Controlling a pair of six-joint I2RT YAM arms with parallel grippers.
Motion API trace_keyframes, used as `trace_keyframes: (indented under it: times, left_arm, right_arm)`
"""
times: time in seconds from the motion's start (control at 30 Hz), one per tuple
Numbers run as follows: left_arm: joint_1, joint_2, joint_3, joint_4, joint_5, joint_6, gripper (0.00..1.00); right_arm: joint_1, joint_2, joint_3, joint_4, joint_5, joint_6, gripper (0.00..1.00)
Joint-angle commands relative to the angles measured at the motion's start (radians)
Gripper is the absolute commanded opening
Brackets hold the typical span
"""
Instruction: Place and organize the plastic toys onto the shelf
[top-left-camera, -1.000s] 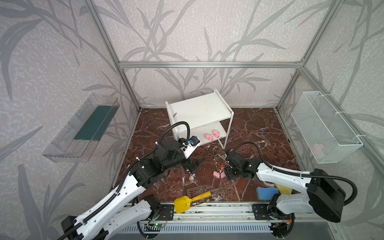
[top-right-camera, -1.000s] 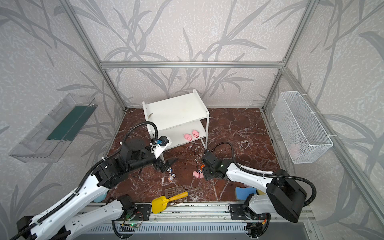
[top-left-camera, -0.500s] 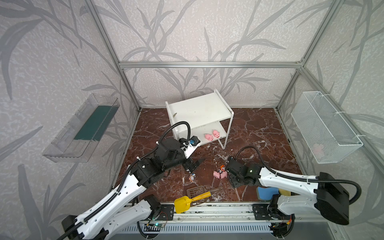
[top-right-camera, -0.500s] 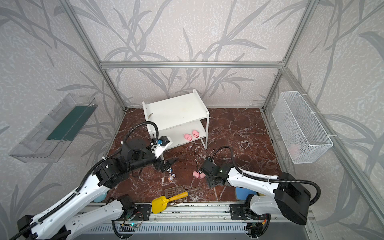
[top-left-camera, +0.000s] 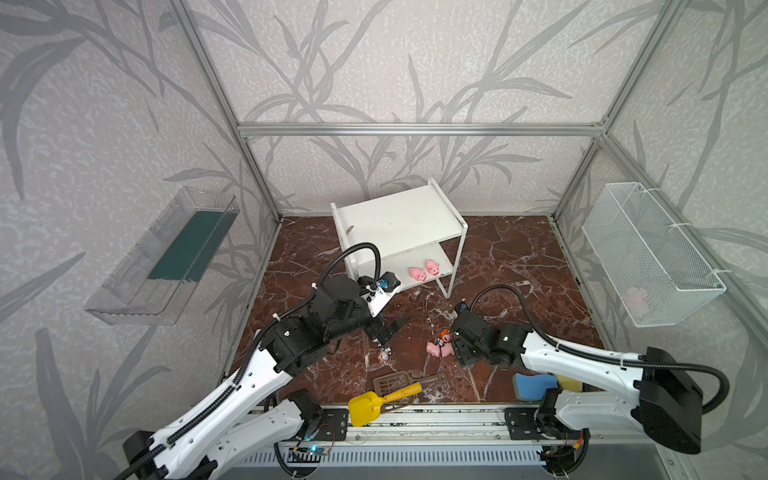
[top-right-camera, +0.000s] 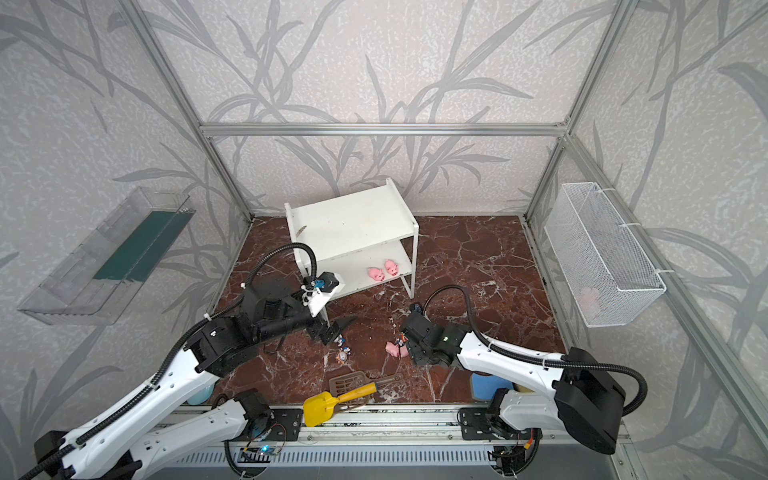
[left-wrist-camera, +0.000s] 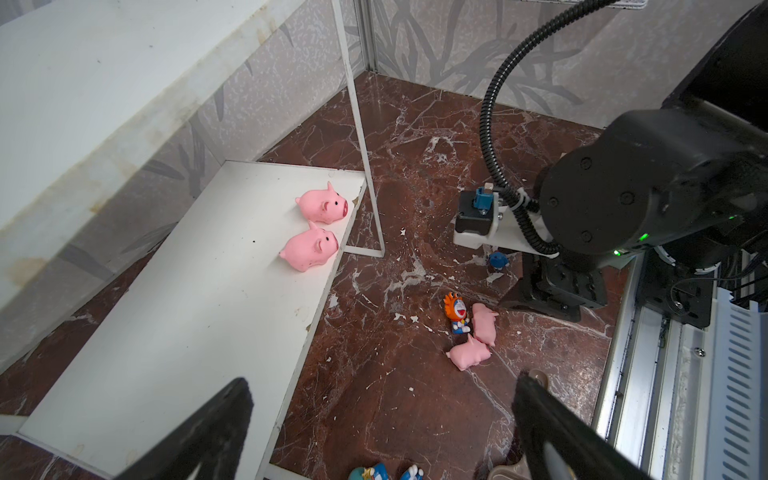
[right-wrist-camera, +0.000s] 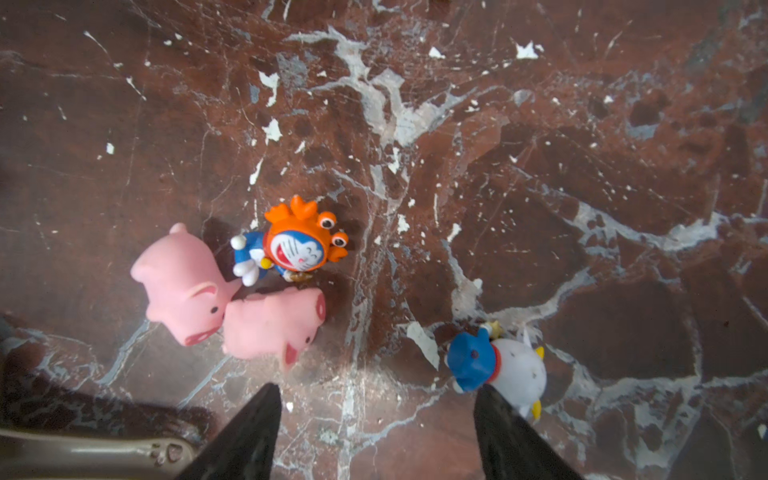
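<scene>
Bright, even light from above, soft shadows. On the marble floor (right-wrist-camera: 582, 208) a pale glare patch lies between the jaws of the right gripper (right-wrist-camera: 374, 390), their dark tips blurred; ahead of them, all sharp

We see a yellow scoop (top-left-camera: 365, 409) on the counter (top-left-camera: 519, 257), a blue sponge (top-left-camera: 534, 384), and a wire basket (top-left-camera: 648, 257).

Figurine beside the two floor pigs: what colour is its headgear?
Orange, on the figurine; clearest in the right wrist view.
</scene>
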Motion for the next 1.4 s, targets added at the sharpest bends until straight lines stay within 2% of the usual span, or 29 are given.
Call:
trace_keyframes:
  times: [0.0, 0.17, 0.4, 0.77, 1.1, 1.37]
  left_arm:
    - [0.003, -0.013, 0.0, 0.003, 0.012, 0.022, 0.99]
    - [0.003, -0.018, -0.001, 0.001, 0.006, 0.023, 0.99]
    - [0.003, -0.013, -0.001, 0.003, 0.01, 0.023, 0.99]
    - [0.002, -0.008, -0.001, 0.002, 0.01, 0.023, 0.99]
    - [0.002, -0.001, 0.001, 0.001, 0.011, 0.023, 0.99]
    - [0.003, -0.004, 0.0, 0.0, 0.007, 0.023, 0.99]
  right_arm:
    - [-0.016, 0.045, 0.037, 0.067, -0.029, -0.031, 0.74]
    - [-0.048, 0.12, 0.039, 0.124, -0.069, -0.038, 0.73]
    - [-0.047, 0.222, 0.069, 0.01, -0.043, -0.04, 0.73]
    - [0.042, 0.101, -0.035, -0.143, 0.007, 0.068, 0.73]
    - [0.068, -0.061, -0.015, -0.25, 0.04, 0.091, 0.73]
    - [0.062, -0.104, 0.001, -0.135, 0.043, 0.042, 0.74]
